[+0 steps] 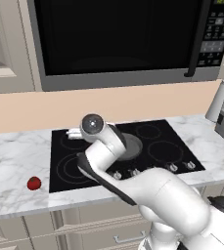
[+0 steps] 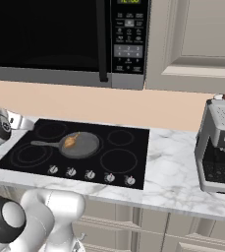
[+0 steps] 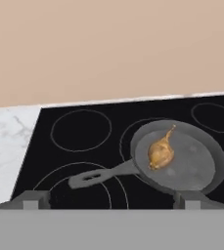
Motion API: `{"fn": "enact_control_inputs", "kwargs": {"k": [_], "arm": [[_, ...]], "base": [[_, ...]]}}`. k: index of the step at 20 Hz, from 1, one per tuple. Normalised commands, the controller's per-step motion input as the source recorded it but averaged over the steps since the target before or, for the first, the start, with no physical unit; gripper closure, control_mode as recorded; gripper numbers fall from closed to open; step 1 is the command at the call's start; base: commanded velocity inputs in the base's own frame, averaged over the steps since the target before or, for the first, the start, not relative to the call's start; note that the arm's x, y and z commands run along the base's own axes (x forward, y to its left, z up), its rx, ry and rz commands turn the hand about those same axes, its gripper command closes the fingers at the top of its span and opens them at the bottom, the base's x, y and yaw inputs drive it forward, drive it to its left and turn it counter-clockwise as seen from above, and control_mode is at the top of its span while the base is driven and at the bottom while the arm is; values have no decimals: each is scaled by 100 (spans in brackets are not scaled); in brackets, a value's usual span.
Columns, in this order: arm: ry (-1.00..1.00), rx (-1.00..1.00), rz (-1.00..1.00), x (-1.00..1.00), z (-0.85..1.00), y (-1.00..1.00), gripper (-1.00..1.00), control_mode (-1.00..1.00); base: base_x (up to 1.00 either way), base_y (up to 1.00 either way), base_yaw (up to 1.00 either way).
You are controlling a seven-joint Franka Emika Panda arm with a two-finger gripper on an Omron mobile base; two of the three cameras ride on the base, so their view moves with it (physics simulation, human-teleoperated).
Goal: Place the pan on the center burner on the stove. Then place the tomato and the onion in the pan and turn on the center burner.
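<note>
The round dark grey pan (image 3: 179, 163) is sitting on the center burner (image 3: 133, 129) of the black stove (image 2: 128, 162), its long thin handle (image 3: 101, 176) reaching toward the marble counter (image 3: 6, 141). The golden-brown onion (image 3: 161, 151) is lying inside it, stem tip pointing up-right. The small red tomato (image 1: 33, 183) is resting on the counter left of the stove. The gripper (image 3: 111, 201) is standing wide, holding nothing

a black glass-fronted microwave with a silver frame (image 1: 118, 39) hangs at twelve o'clock. the white marble bench (image 2: 173, 172) carries a boxy grey coffee machine at three o'clock. beige panelled cabinets (image 2: 202, 39) sit beside the microwave.
</note>
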Motion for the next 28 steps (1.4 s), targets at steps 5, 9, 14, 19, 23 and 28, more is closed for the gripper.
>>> {"fn": "enact_control_inputs", "kwargs": {"k": [5,9,14,19,23,28], "arm": [[8,-1,27,-52,0,10,-100,-100],[5,0,26,-40,0,23,-100,-100],[0,0,18,-20,0,34,-100,-100],[0,0,19,-12,0,27,-100,-100],[5,0,17,0,0,22,-100,-100],[13,0,16,0,0,23,-100,-100]], "base": [[0,0,0],[0,0,0],[0,0,0],[0,0,0],[0,0,0],[0,0,0]]}}
